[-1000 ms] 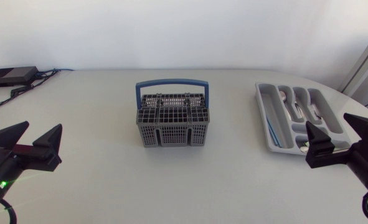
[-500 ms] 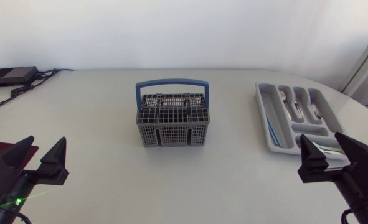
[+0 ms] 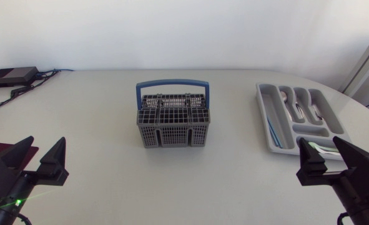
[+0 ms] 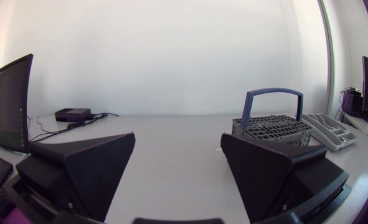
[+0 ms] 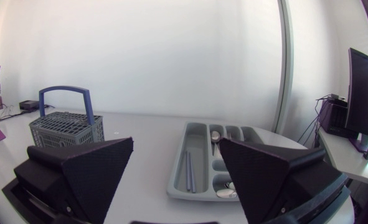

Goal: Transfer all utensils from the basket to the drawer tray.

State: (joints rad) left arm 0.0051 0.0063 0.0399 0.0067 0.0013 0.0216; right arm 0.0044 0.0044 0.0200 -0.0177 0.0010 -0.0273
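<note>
Left gripper (image 3: 45,145) sits low at the near left of the table, wedges spread wide, nothing between them. Right gripper (image 3: 320,144), same story on the near right: fingers well apart, holding nothing, parked just beside the near end of the drawer tray (image 3: 261,103). Both arms hang back from the work, and that reads to me like a rest pose, clear of everything.

Out to the middle now: the basket (image 3: 172,128) stands upright, blue handle (image 3: 172,82) raised, well apart from either gripper. No utensil shows above its grid from overhead; what may lie deep in the cells I cannot tell.

Across at the tray, spoons (image 3: 286,97) lie in the long slots, bowls toward the far end. Thin blue sticks (image 3: 272,132) lie along the slot nearest the basket, sorted by kind, it seems. My call: the transfer looks finished or close to it.
</note>
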